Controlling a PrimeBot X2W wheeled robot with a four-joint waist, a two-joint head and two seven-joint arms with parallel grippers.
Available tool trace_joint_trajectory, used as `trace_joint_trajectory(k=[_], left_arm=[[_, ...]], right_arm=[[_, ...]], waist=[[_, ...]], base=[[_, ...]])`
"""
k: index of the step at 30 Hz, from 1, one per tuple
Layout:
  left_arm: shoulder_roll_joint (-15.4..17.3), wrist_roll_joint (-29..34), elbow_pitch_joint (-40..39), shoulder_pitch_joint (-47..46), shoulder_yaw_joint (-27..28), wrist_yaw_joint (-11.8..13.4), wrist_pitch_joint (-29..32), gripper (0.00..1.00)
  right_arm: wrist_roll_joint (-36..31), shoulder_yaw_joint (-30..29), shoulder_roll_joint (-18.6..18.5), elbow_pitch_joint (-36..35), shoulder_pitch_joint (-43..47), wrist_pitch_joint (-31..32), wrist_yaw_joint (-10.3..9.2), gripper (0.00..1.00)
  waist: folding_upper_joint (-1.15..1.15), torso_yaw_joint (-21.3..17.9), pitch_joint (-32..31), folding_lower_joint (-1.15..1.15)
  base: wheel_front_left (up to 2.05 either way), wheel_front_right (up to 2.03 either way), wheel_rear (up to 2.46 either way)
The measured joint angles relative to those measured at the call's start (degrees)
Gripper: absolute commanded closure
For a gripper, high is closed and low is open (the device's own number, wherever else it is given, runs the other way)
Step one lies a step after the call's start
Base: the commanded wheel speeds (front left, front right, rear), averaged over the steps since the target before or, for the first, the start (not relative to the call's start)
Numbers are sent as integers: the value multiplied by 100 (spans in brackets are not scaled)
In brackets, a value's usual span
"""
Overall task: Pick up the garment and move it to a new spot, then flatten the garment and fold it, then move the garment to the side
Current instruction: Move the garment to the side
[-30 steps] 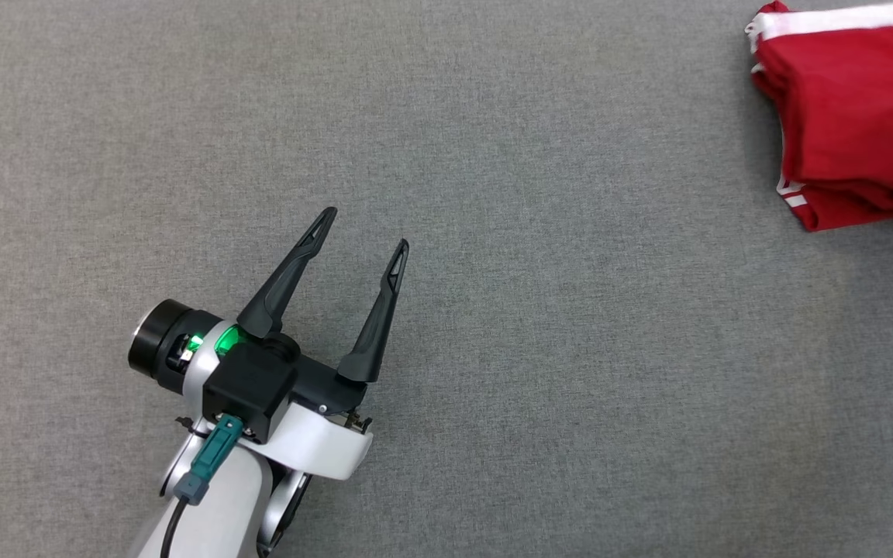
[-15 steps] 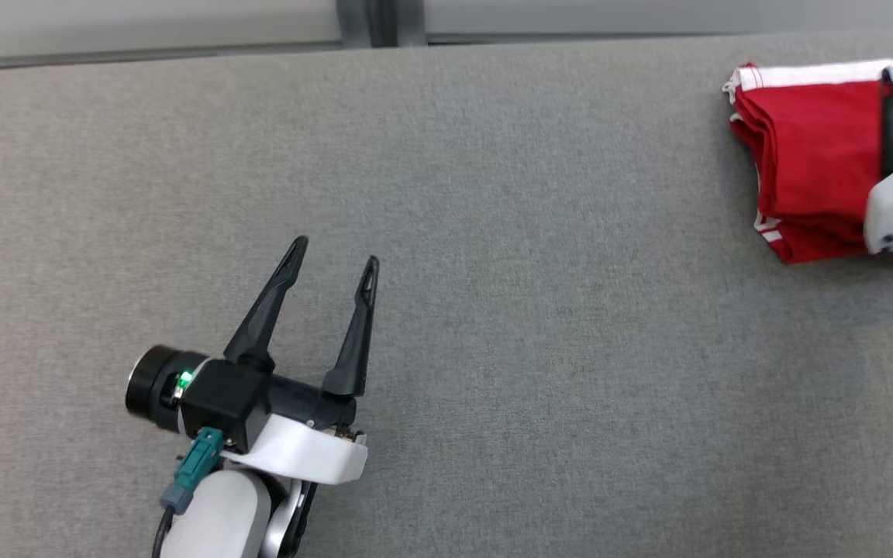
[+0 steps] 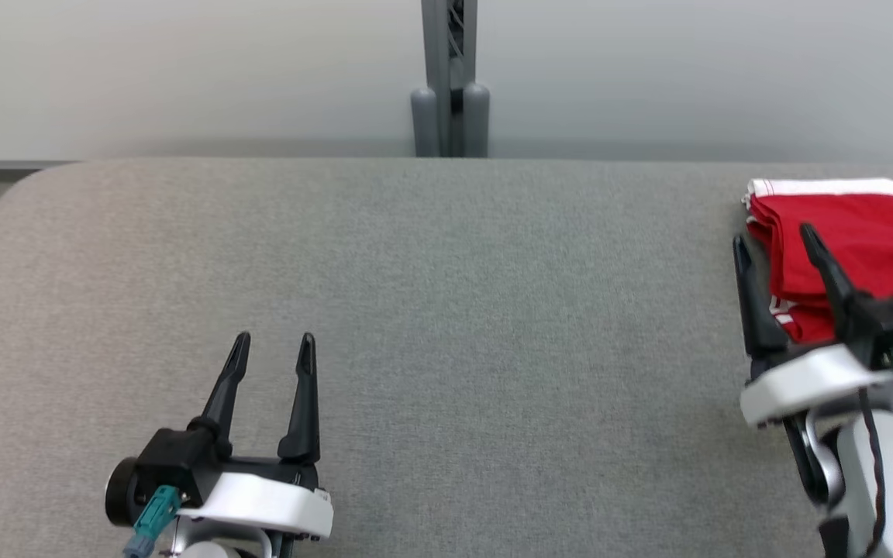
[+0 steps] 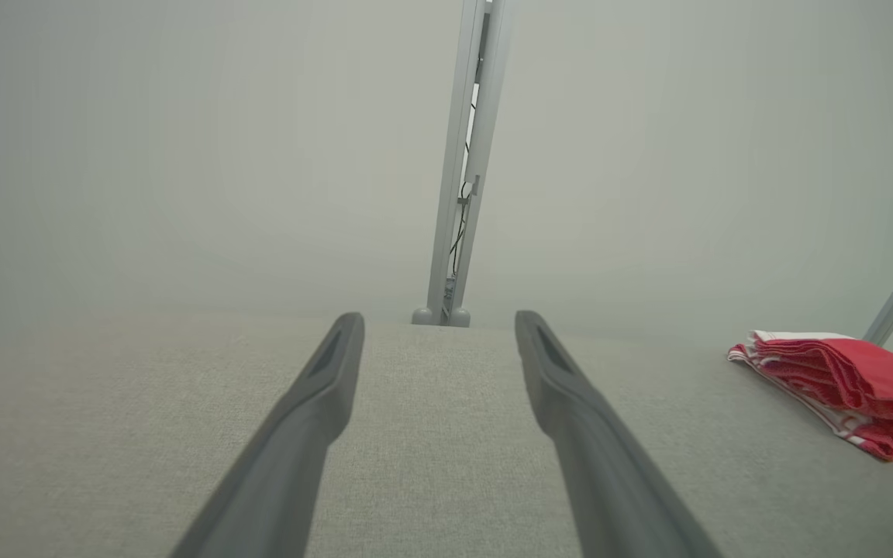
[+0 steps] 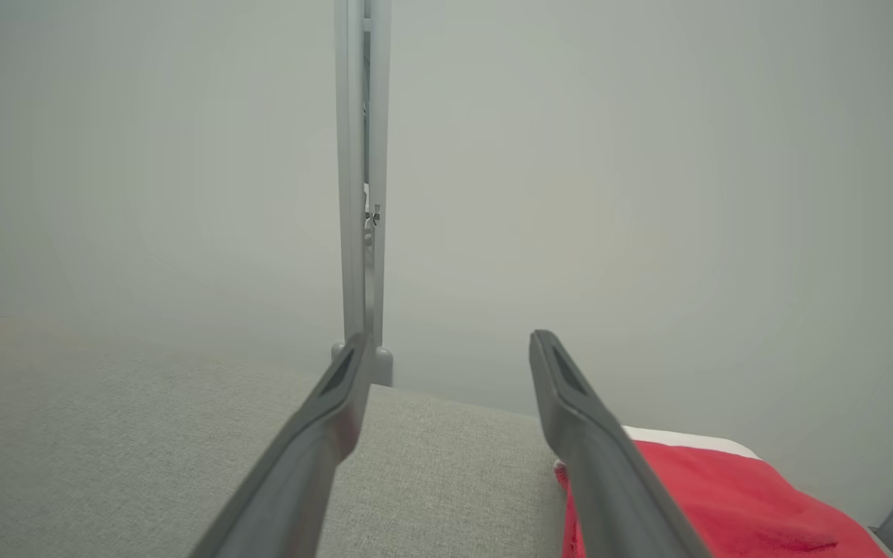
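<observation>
Garment (image 3: pixel 865 232) where?
Me: folded, upper right of frame. Right gripper (image 3: pixel 774 235) just beside it, left gripper (image 3: pixel 274 339) lower left; both my jaws apart, empty.
Step?
Me: move-aside looks done. Next I'd back off.

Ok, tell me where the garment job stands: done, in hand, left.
Done, apparently: the red garment lies folded in layers at the table's right side. In hand: nothing; the left gripper and right gripper are both open and empty, the right one near the garment. Left: probably nothing, unless the stack needs tidying.
</observation>
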Motion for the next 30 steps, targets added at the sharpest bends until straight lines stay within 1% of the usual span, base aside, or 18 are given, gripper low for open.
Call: trace_joint_trajectory(k=[3, 6, 12, 15, 19, 21, 30], left_arm=[[-8, -96, 52, 176, 43, -9, -2, 0], [40, -92, 100, 396, 79, -24, -11, 0], [54, -23, 308, 658, 90, -99, -18, 0], [16, 82, 319, 753, 103, -188, -19, 0], [-33, 176, 371, 901, 146, -253, -19, 0], [-52, 254, 368, 961, 172, -279, -19, 0], [-122, 423, 396, 1072, 270, -404, -20, 0]], right_arm=[[146, -13, 63, -642, 682, 0, -1, 0], [216, 36, 167, -1106, 1365, 0, 0, 0], [314, -177, 272, -1795, 2359, 0, -1, 0], [476, -311, 320, -1913, 2855, 0, 0, 0], [723, -463, 331, -1952, 3206, 0, -1, 0], [849, -470, 336, -1985, 3292, 1, -1, 0], [879, -378, 338, -1989, 3420, 0, -1, 0]], waist=[[0, 105, -237, 0], [0, 170, -482, 0], [0, 275, -782, 0], [0, 302, -895, 0], [0, 277, -981, 0], [0, 240, -1014, 0], [0, 124, -1128, 0]], base=[[0, 0, 0], [0, 0, 0], [0, 0, 0], [0, 0, 0], [0, 0, 0], [0, 0, 0], [0, 0, 0]])
